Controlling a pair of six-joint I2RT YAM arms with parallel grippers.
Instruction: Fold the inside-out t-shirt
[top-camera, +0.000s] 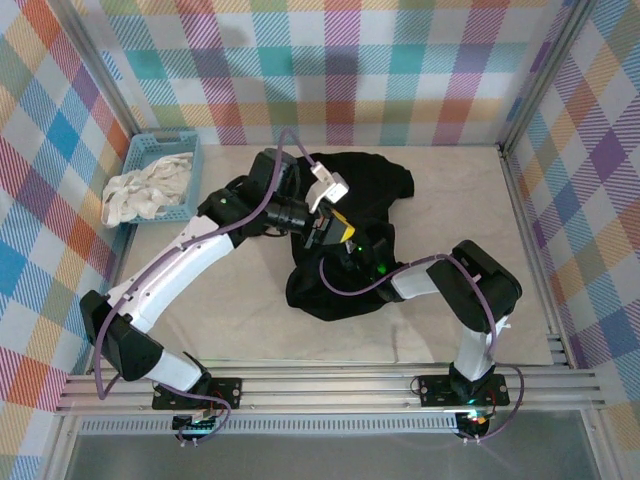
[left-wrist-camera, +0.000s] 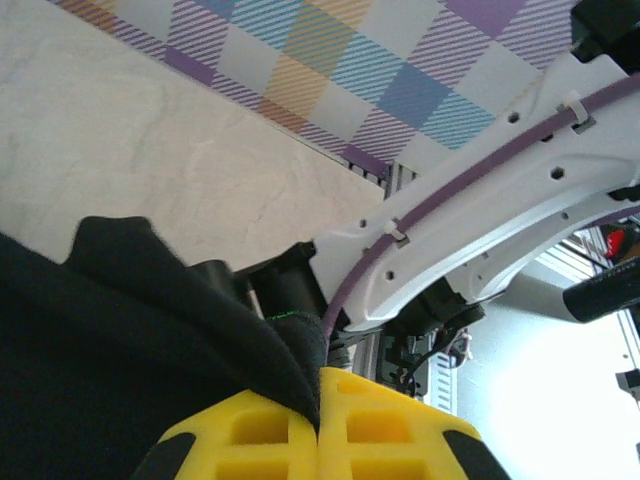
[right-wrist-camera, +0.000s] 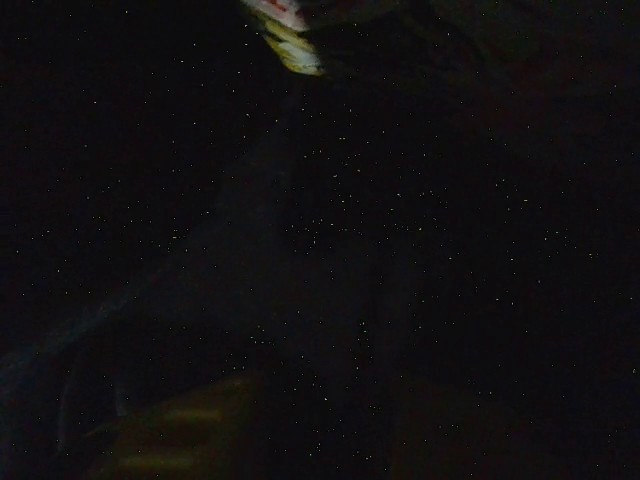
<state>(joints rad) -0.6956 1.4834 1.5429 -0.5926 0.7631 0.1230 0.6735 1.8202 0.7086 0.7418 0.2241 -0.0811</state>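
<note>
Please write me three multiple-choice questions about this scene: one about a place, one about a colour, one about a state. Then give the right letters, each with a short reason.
1. Where does the blue basket stand on the table?
A. At the far left corner.
B. Between the arm bases.
C. At the near right corner.

2. What colour are the fingers of the left gripper?
A. Red.
B. Yellow.
C. Green.

3. How does the black t-shirt lie?
A. Spread flat.
B. Folded in a neat square.
C. Crumpled in a heap.

Answers:
1 A: in the top view the basket, holding a white-cream cloth, sits by the far left wall.
2 B: the left wrist view shows yellow fingers, closed on black cloth.
3 C: the shirt is bunched up in the middle of the table.
</note>
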